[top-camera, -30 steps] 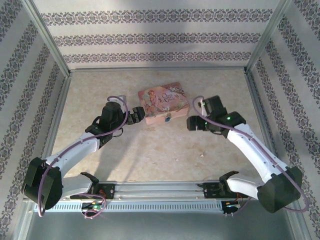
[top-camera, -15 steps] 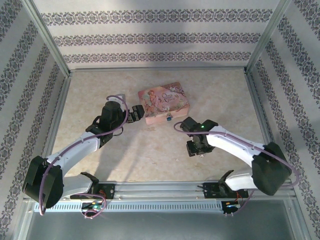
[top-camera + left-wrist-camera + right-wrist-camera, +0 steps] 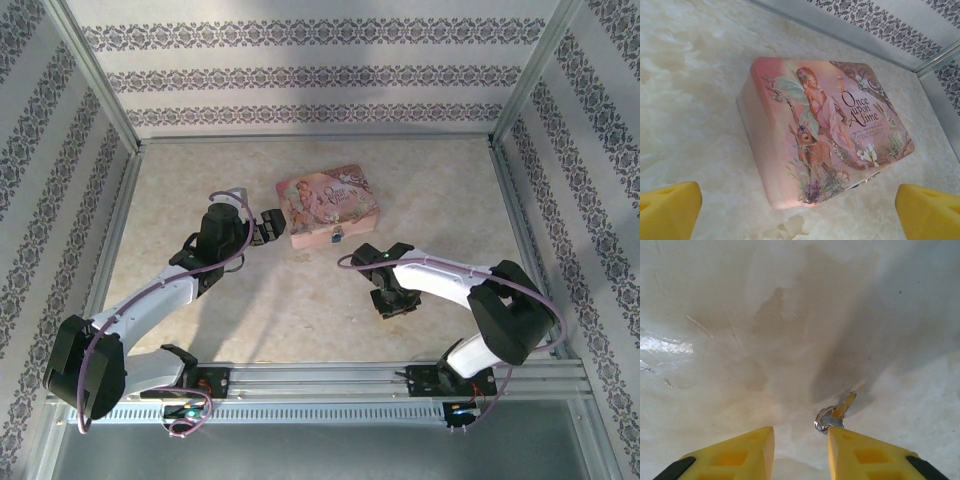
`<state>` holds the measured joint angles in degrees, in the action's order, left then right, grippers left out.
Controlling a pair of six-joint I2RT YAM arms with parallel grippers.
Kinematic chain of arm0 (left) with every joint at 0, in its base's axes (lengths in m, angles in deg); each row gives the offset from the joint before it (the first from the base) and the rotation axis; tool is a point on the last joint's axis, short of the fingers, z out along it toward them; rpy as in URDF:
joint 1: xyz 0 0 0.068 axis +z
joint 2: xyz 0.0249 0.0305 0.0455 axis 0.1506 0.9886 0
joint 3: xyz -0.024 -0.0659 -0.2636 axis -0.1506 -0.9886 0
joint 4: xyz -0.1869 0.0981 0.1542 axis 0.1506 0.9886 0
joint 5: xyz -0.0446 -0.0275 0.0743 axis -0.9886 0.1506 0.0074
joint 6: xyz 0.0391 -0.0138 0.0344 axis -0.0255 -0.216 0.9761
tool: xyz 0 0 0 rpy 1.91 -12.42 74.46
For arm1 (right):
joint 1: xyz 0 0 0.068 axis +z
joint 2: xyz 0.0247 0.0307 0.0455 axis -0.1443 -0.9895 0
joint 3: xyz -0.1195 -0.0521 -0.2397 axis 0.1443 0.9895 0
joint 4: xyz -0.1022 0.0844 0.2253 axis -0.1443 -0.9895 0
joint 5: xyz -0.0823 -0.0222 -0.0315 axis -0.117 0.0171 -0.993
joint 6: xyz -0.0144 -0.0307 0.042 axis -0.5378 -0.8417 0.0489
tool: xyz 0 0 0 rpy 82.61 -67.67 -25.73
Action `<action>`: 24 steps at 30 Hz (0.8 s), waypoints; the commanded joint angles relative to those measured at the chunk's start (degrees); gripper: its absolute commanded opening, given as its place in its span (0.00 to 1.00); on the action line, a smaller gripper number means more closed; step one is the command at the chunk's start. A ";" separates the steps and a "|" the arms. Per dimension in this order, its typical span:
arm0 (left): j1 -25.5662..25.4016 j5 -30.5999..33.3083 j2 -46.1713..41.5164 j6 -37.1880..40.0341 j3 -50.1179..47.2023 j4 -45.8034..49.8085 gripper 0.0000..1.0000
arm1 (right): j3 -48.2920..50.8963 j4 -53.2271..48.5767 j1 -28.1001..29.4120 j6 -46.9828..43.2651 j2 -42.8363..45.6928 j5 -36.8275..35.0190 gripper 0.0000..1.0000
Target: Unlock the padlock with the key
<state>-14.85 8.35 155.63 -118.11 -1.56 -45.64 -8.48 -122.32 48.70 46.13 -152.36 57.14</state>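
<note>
The padlock (image 3: pixel 338 237) is a tiny teal-blue thing hanging at the front edge of the pink tin (image 3: pixel 328 205). In the left wrist view only a dark blue sliver of the padlock (image 3: pixel 855 186) peeks from under the tin's lid edge. The small brass key (image 3: pixel 844 405) lies flat on the table with its silvery ring (image 3: pixel 825 422) touching the tip of my right gripper's right finger (image 3: pixel 865 452). My right gripper (image 3: pixel 800 440) points down at the table, its jaws a narrow gap apart and gripping nothing. My left gripper (image 3: pixel 265 228) stands wide open just left of the tin.
The pink illustrated tin (image 3: pixel 825 130) lies closed on the marbled table (image 3: pixel 300 300). Patterned walls with metal frame rails (image 3: pixel 115 250) enclose the table on the left, right and back. Both arm bases sit on the rail (image 3: pixel 320 380) at the near edge.
My right arm has swung from beside the tin's right end down to the table in front of it, and its jaws have narrowed. The left arm has barely moved.
</note>
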 commanded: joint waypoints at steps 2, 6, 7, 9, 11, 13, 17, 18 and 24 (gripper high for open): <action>0.92 0.87 -0.88 0.02 -0.06 0.26 0.99 | 0.69 -1.03 0.89 1.96 -0.49 -2.46 0.32; 0.87 0.74 -0.69 0.20 0.37 0.43 0.99 | 0.86 -1.40 0.82 2.62 -0.38 -2.99 0.29; 0.88 0.78 -0.67 0.20 0.46 0.47 0.99 | 0.86 -1.62 0.83 2.84 -0.47 -3.09 0.29; 0.92 0.72 -0.66 0.29 0.51 0.50 0.99 | 0.86 -2.04 0.93 3.28 -0.54 -3.18 0.29; 0.91 0.66 -0.61 0.29 0.55 0.51 0.99 | 1.20 -1.96 0.94 3.64 -0.32 -3.18 0.28; 0.91 0.67 -0.59 0.29 0.48 0.46 0.99 | 1.39 -1.91 0.91 3.95 -0.37 -3.34 0.28; 1.00 0.54 -0.50 0.26 0.46 0.43 0.99 | 1.26 -1.91 0.93 3.97 -0.86 -3.61 0.27; 1.01 0.45 -0.50 0.27 0.46 0.44 0.99 | 1.15 -1.99 0.93 3.97 -1.08 -3.69 0.27; 1.16 0.43 -0.76 0.46 0.55 0.66 0.99 | 0.92 -2.11 0.65 4.08 -2.07 -4.23 0.27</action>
<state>-14.76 8.35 155.63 -118.09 -1.56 -45.64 -7.61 -122.73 49.07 49.08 -153.58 54.63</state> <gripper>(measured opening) 0.993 0.271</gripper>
